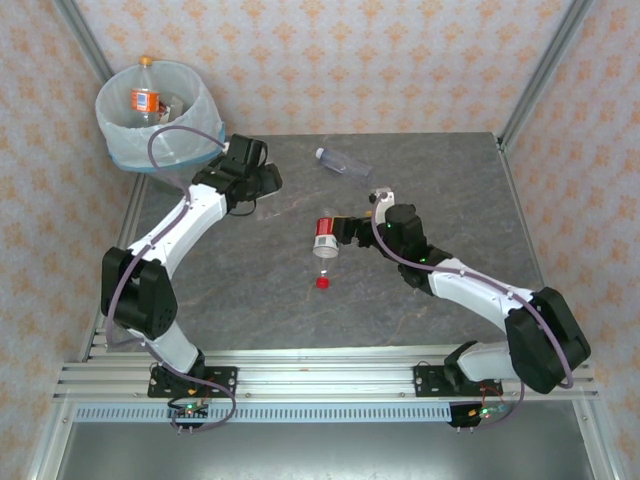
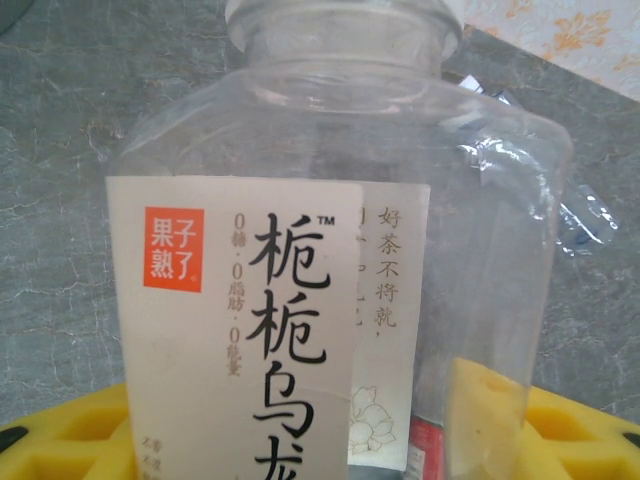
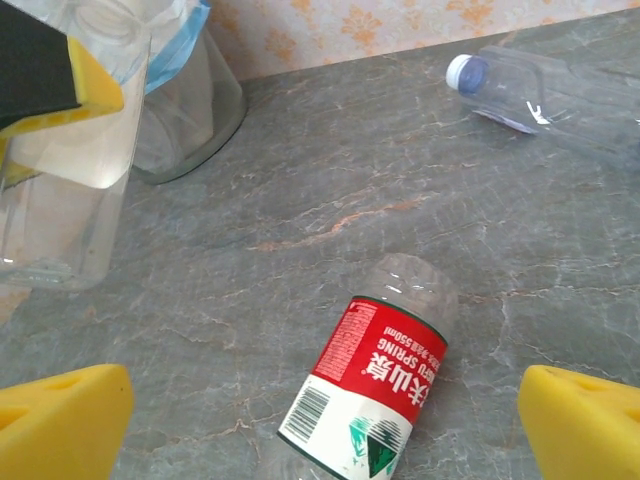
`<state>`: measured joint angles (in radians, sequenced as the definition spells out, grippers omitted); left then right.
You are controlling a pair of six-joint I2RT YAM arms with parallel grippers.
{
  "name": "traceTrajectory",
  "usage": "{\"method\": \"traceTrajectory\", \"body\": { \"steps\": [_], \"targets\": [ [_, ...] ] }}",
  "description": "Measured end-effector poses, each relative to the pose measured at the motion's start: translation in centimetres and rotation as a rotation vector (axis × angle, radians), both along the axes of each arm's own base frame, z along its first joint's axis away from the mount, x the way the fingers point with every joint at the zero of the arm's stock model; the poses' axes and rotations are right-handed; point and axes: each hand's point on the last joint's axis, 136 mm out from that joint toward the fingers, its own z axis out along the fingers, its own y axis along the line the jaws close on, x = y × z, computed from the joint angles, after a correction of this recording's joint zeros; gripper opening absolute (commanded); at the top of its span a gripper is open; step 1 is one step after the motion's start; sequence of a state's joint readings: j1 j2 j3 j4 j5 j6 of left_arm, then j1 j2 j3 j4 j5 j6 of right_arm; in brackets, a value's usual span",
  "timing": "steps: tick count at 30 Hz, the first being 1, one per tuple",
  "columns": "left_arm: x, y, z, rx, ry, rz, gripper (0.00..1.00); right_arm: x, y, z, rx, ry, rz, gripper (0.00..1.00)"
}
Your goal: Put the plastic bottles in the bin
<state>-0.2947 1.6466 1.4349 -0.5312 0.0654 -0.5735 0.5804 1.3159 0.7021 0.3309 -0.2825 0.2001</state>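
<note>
Red-label water bottle [image 3: 375,385] was seen lying between the tips of the fully spread right pincer [image 3: 322,430], long axis pointed mostly away. Tea bottle [image 2: 330,300] was clamped in the left pincer [image 2: 310,440].

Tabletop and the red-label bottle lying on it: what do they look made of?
Tabletop: grey stone or stone-print laminate, matte; pale and rusty veins, no glare. Red-label bottle: thin clear plastic, glossy; the table shows through its clear end, and the label looks like printed film.
</note>
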Motion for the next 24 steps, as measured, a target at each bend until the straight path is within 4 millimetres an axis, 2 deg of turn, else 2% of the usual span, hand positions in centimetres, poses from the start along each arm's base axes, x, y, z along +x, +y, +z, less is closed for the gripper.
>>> {"method": "traceTrajectory", "body": {
  "steps": [4, 10, 18, 24],
  "targets": [
    [-0.2, 0.5, 1.3, 0.007, -0.032, 0.014, 0.0, -0.5, 0.9, 0.3, 0.0, -0.009, 0.044, 0.99],
    [-1.3, 1.7, 4.4, 0.022, -0.112, 0.047, 0.0, -1.4, 2.8, 1.4, -0.009, -0.049, 0.118, 0.99],
    [-2.4, 4.8, 8.7, 0.065, -0.234, 0.121, 0.0, -2.1, 4.8, 2.5, -0.037, -0.104, 0.198, 0.99],
    [-2.2, 7.5, 10.5, 0.124, -0.279, 0.189, 0.0, -2.4, 5.8, 2.2, -0.068, -0.12, 0.244, 0.99]
  ]
}}
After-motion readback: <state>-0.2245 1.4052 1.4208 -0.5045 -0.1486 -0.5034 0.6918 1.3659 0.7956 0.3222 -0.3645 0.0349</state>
